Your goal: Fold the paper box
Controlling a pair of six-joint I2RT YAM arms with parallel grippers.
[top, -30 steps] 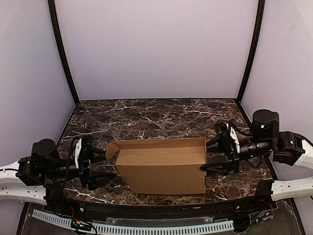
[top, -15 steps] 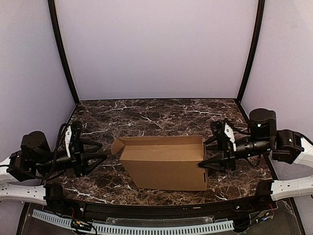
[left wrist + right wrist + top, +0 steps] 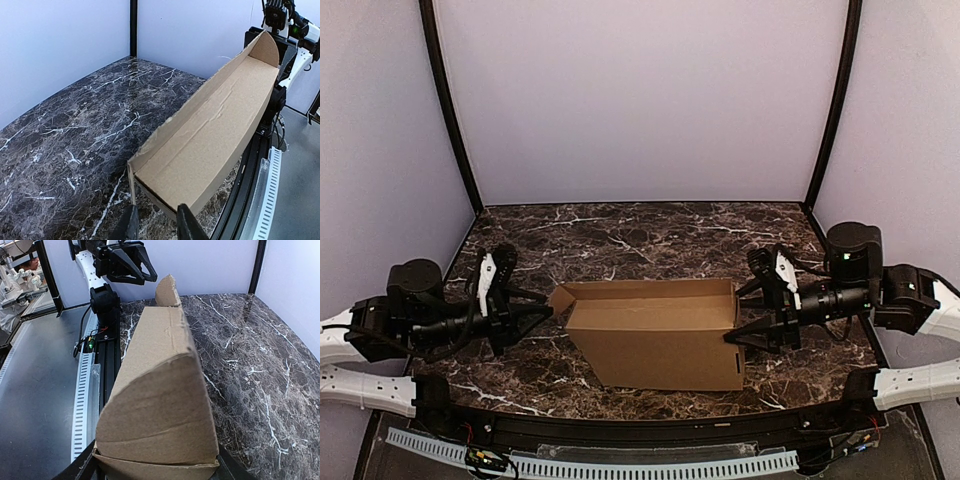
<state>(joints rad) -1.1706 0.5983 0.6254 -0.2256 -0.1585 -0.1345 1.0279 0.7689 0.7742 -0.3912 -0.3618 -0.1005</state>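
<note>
We judge the job to be about half done; the box (image 3: 655,345) is held up in the air over the near middle of the desk (image 3: 640,235), between the two arms, by the right gripper, already raised from a flat sheet into a long, shallow trough with its top open; the long walls are up and the creases look set.

The ends are what remains; the left end flap (image 3: 560,298) splays outward and is not tucked, and the rounded right end flap (image 3: 165,405) stands at its end without being locked in; nothing covers the top.

The right fingers (image 3: 760,333) are spread wide and straddle the right end of the box, pressing on both sides, so we take them to be grasping it and steadying it; the left fingers (image 3: 185,225) stand close together with a narrow gap, right at the left end; we cannot tell whether they pinch cardboard or nothing.

Left to do, in our judgement: fold both end flaps in, tuck them, and close up.
</note>
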